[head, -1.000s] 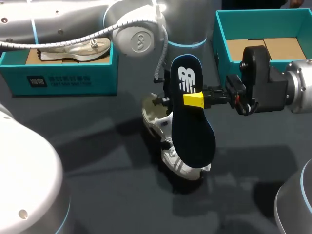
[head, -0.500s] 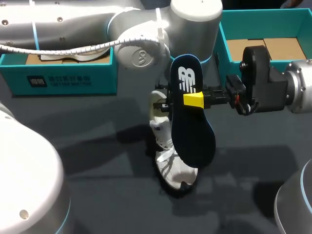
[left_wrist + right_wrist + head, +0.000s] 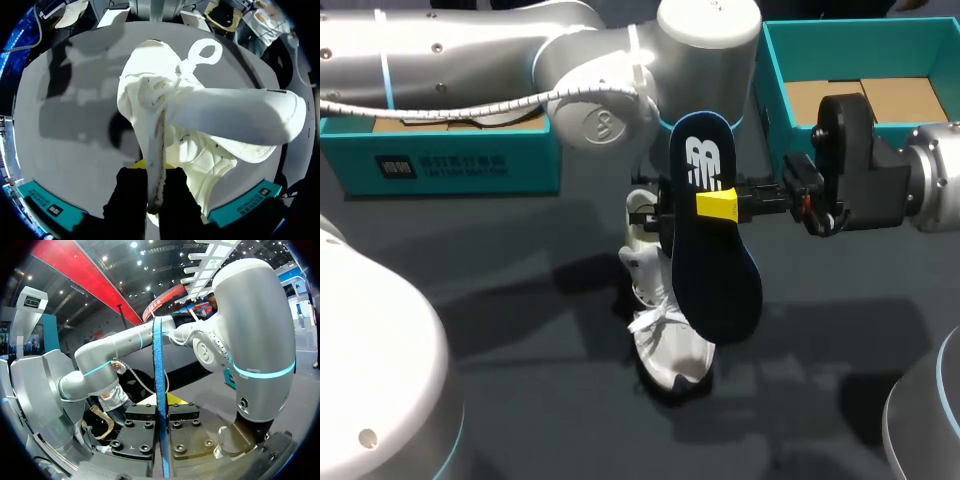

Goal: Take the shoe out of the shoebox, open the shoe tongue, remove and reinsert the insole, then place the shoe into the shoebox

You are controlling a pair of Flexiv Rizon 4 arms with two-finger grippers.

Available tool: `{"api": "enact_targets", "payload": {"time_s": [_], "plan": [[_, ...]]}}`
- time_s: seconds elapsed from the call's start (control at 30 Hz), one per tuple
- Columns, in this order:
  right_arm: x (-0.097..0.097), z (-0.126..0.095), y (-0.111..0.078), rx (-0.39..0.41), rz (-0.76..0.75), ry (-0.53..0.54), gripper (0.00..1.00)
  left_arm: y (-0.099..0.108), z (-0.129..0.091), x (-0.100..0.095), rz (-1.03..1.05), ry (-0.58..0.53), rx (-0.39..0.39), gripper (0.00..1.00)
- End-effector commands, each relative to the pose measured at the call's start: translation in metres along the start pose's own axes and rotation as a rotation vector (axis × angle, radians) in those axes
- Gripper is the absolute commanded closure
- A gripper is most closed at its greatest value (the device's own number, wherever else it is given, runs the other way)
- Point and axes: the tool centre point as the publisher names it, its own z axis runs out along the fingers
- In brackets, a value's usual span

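Right gripper [image 3: 717, 205]: closed on the insole [image 3: 715, 275], one yellow tip on the logo face, the other hidden behind it; edge-on between both fingers in the right wrist view. Insole held off the surface [image 3: 520, 300], long axis near upright with a slight lean, logo end high, toe end low. Left gripper [image 3: 152, 167]: closed on a thin white flap of the shoe [image 3: 665, 340], pinched from both sides in the left wrist view; tongue or collar, cannot tell which. Shoe hanging from that pinch at mid-surface, heel end up by the left gripper, toe end down at or near the surface, contact not clear. Key relation: insole just beside the shoe on the right arm's side, overlapping it in the head view, long axes roughly parallel, both toe-down. Shoe mouth up near the left gripper, well below the insole's middle, so insole toe end likely sits higher than the mouth. Judgement: reinsertion step in hand; likely needs the insole lowered, or the shoe raised and tipped, to bring the toe end over the mouth before sliding in along the shoe's length. Risk: flap slipping from the thin pinch, or the insole buckling against the collar. Open shoebox [image 3: 772, 90] well apart, behind the right arm's wrist.
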Motion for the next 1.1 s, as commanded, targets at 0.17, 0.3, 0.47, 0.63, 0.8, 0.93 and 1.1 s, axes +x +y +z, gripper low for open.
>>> {"api": "enact_targets", "payload": {"time_s": [0.17, 0.3, 0.47, 0.63, 0.8, 0.93, 1.1], "plan": [[0.002, 0.001, -0.001, 0.001, 0.001, -0.005, 1.00, 0.006, 0.016, -0.003, 0.021, 0.003, 0.033, 1.00], [0.002, 0.001, -0.001, 0.001, 0.001, -0.005, 1.00, 0.007, 0.021, -0.004, 0.038, 0.006, 0.032, 1.00], [0.002, 0.001, -0.001, 0.001, 0.001, -0.005, 1.00, 0.007, 0.027, -0.008, 0.048, 0.004, 0.030, 1.00], [0.002, 0.001, -0.001, 0.001, 0.001, -0.005, 1.00, 0.007, 0.035, -0.013, 0.045, 0.021, 0.023, 1.00], [0.002, 0.001, -0.001, 0.001, 0.001, -0.005, 1.00, 0.008, 0.044, -0.020, 0.043, 0.039, 0.017, 1.00], [0.002, 0.001, -0.001, 0.001, 0.001, -0.005, 1.00, 0.010, 0.049, -0.025, 0.044, 0.048, 0.018, 1.00], [0.002, 0.001, -0.001, 0.001, 0.001, -0.005, 1.00, 0.014, 0.053, -0.031, 0.035, 0.051, 0.023, 0.67]]}}
